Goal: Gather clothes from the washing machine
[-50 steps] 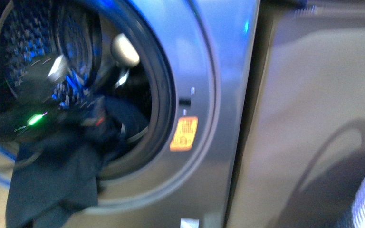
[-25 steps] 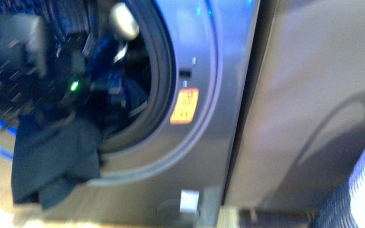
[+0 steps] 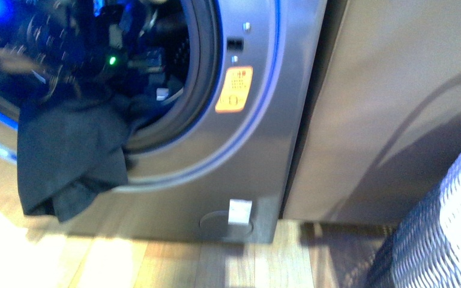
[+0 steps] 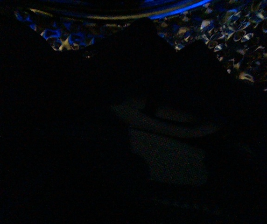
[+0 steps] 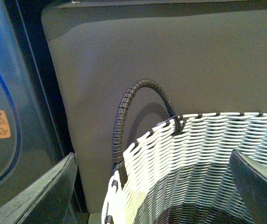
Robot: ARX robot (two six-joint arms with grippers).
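The grey washing machine (image 3: 258,150) fills the left of the front view, its round opening at upper left. The dark navy clothes (image 3: 66,156) hang limp out of the opening and down over the lower rim. My left arm (image 3: 112,60), blurred and marked by a green light, reaches into the opening just above the garment. My left gripper is shut on the clothes, its fingers lost in the dark blur. The left wrist view is dark. My right gripper (image 5: 152,196) is open over the woven basket (image 5: 171,158), with nothing between its fingers (image 5: 45,191).
The two-tone basket (image 3: 450,222) stands at lower right on the wooden floor (image 3: 156,264), its dark handle (image 5: 124,116) arching up. A grey cabinet panel (image 3: 396,90) stands beside the machine. An orange sticker (image 3: 234,89) sits by the door rim.
The whole scene has slid upward in the front view, showing more floor and basket. The green-lit left arm has shifted up and right, and the garment still hangs over the rim.
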